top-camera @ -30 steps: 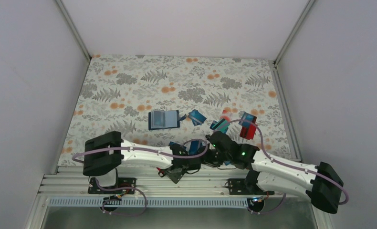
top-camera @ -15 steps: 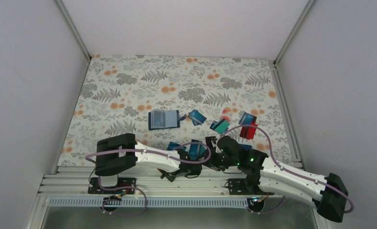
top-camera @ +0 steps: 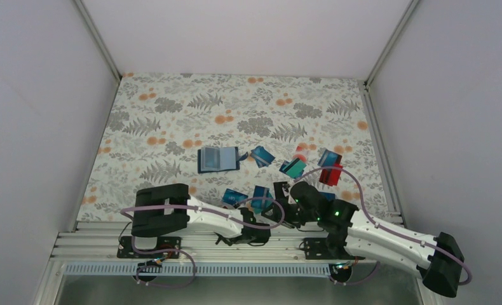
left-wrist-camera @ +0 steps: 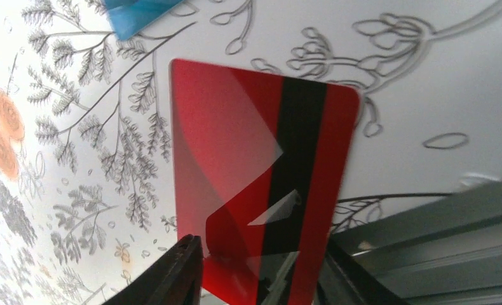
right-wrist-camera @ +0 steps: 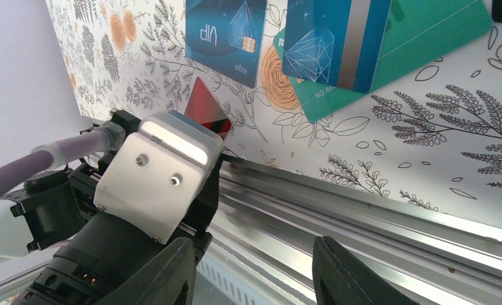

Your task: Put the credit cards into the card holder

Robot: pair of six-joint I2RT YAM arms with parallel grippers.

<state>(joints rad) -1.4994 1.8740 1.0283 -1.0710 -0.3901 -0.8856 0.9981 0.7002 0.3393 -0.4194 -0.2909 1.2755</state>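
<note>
One card holder [top-camera: 218,159] and about nine credit cards [top-camera: 262,155], several overlapping or part-hidden.

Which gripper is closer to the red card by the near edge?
Left. The left gripper straddles the red card; the right gripper sits beside it, over the rail.

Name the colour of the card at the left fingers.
Red card, black stripe; left wrist view.

right claw [right-wrist-camera: 256,279]: spread, empty | left arm [right-wrist-camera: 164,170] partly hides red card [right-wrist-camera: 205,107] | blue card [right-wrist-camera: 334,38] overlapping teal card [right-wrist-camera: 426,38]
</note>
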